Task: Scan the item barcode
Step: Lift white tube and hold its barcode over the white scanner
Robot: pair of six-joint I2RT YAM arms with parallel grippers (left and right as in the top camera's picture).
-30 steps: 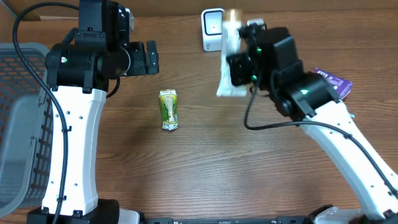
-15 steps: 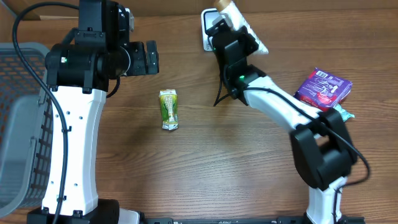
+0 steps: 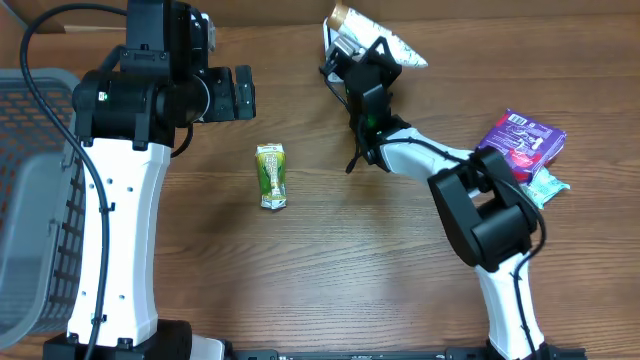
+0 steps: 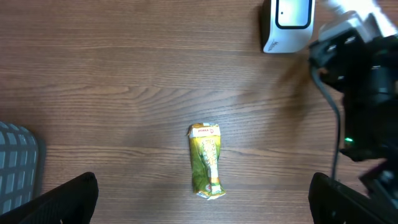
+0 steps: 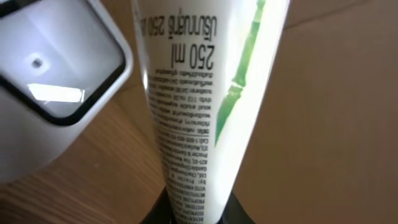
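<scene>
My right gripper (image 5: 199,214) is shut on a white tube (image 5: 199,112) with small print and a green bamboo stalk on it. The tube's printed side stands close beside the white scanner (image 5: 50,81) and its glass window. From overhead, the right gripper (image 3: 362,62) holds the tube (image 3: 388,45) tilted over the scanner (image 3: 332,52) at the table's back edge; the arm hides most of the scanner. My left gripper (image 3: 235,93) hangs open and empty above the table. In the left wrist view, the left gripper (image 4: 202,205) is spread wide above a green packet (image 4: 206,168).
The green packet (image 3: 271,176) lies mid-table. A purple packet (image 3: 520,140) and a small teal packet (image 3: 545,185) lie at the right. A grey mesh basket (image 3: 30,200) stands at the left edge.
The right arm has swung back and left, carrying the tube from above the table up against the scanner. The left arm has not moved.
</scene>
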